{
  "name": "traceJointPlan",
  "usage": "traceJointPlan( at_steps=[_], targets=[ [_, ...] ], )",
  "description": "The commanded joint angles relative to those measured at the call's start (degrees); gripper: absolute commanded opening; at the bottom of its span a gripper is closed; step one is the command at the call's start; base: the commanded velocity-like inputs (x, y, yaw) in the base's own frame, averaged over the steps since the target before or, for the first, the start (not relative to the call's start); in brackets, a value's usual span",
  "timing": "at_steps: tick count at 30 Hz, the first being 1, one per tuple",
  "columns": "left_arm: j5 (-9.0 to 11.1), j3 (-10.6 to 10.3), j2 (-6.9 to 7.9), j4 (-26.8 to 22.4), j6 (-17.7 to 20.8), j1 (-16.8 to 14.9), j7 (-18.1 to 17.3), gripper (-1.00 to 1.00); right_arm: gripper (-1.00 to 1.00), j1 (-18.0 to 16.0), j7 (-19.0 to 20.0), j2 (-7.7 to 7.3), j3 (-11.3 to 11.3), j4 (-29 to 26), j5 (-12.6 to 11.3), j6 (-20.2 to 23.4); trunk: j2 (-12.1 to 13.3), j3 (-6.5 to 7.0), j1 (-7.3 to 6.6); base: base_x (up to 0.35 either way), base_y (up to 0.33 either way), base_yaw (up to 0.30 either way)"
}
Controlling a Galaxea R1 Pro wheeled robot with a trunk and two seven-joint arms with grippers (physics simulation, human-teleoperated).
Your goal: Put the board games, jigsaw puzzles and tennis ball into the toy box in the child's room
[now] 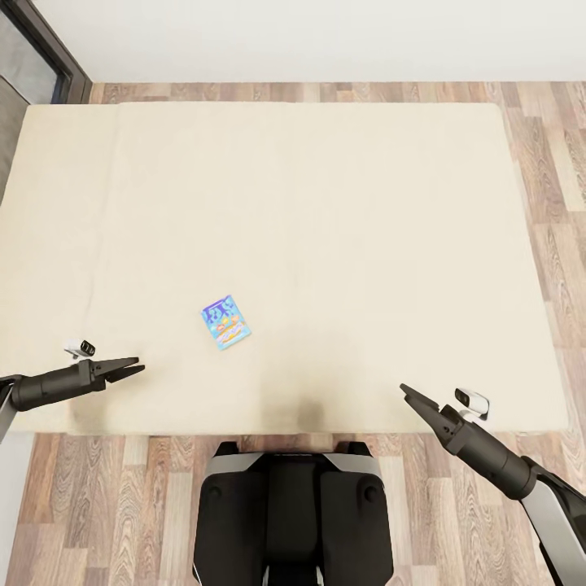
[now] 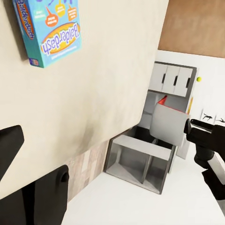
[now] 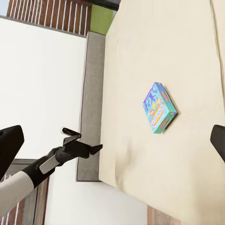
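Observation:
One board game [image 1: 225,322], a small blue box with cartoon print, lies flat on the beige bed [image 1: 342,212], left of the middle and near the front edge. It also shows in the wrist views [image 2: 49,33] [image 3: 160,108]. My left gripper [image 1: 138,366] hovers open over the bed's front left, a short way left of and nearer than the game. My right gripper [image 1: 404,392] is open at the front right, farther from the game, its fingers [image 3: 9,145] wide apart. The toy box and jigsaw puzzles cannot be made out. A tiny yellow-green ball [image 2: 198,79] shows far off.
Wooden floor [image 1: 545,203] runs along the bed's right side and in front of it, where my base [image 1: 293,505] stands. A white wall lies beyond the bed and a dark door frame [image 1: 57,57] is at the back left. A grey-white open cabinet [image 2: 140,159] stands past the bed.

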Motion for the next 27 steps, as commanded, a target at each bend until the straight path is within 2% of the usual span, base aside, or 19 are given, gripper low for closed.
traceJointPlan(
  at_steps=[1, 27],
  targets=[
    [0.0, 0.0, 0.01, 0.0, 0.6, 0.0, -0.2, 1.0, 1.0, 0.0, 0.0, 0.0, 0.0, 0.0, -0.4, 0.4, -0.1, -0.04, 0.03, 0.0, 0.0, -0.002],
    [0.0, 0.0, 0.01, 0.0, 0.6, 0.0, -0.2, 1.0, 1.0, 0.0, 0.0, 0.05, 0.1, 0.0, -0.3, 0.3, -0.1, 2.18, 0.03, 0.0, 0.0, 0.0]
  ],
)
